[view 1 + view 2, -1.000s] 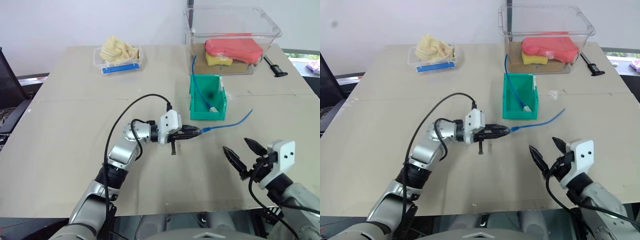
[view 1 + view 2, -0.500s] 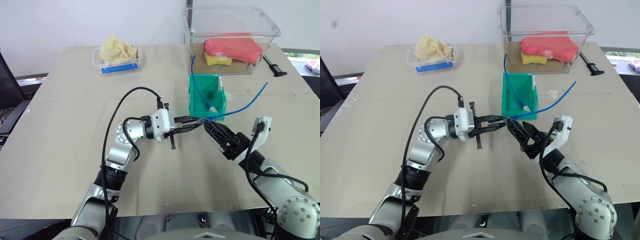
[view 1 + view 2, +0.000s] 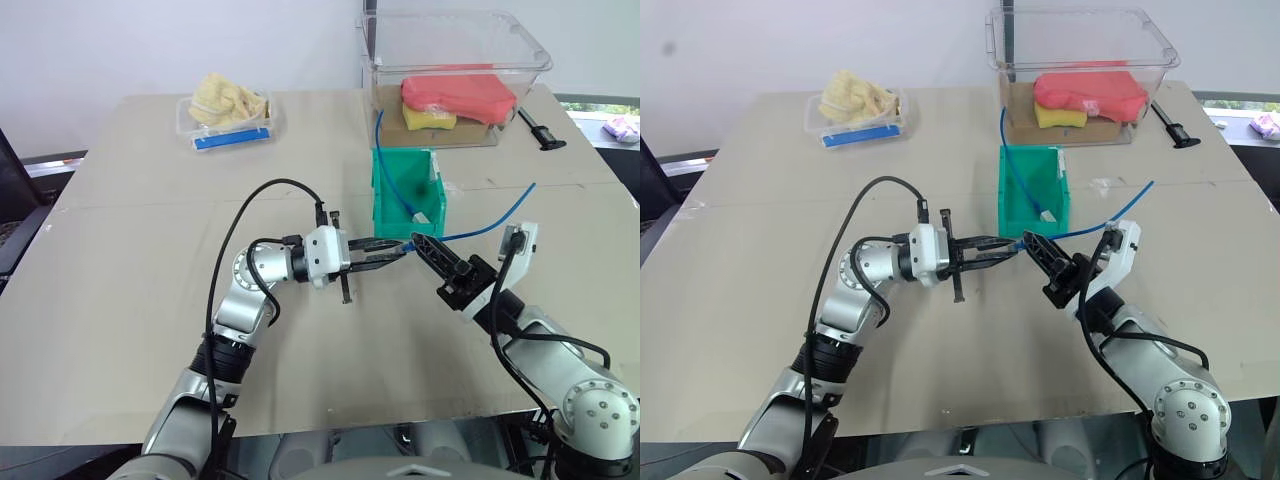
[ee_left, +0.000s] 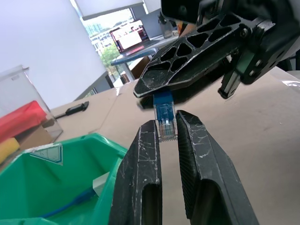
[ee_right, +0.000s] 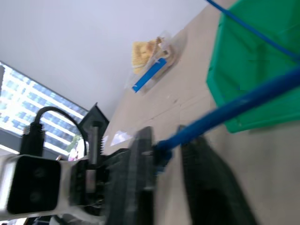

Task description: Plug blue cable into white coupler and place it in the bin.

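Note:
The blue cable (image 3: pixel 490 222) hangs in the air above the table, in front of the bin (image 3: pixel 378 205). My left gripper (image 3: pixel 404 247) points to the right and is shut on the cable's small clear plug tip (image 4: pixel 164 124). Coming from the right, my right gripper (image 3: pixel 419 241) meets it tip to tip and is shut on the cable (image 5: pixel 243 103) just behind the plug. From there the cable arcs up and to the right. The teal-green bin holds a second blue cord (image 3: pixel 396 186) tipped with a white piece (image 3: pixel 425 216). The white coupler is out of view.
A large clear tub (image 3: pixel 520 50) with red and yellow things stands behind the bin. A small clear tray (image 3: pixel 232 112) with a blue strip sits at the far left. A black tool (image 3: pixel 541 131) lies at the far right.
My right gripper rose from the front right, swung left to the left gripper's tips and shut on the cable. The cable's free end lifted off the table. The left gripper stayed shut.

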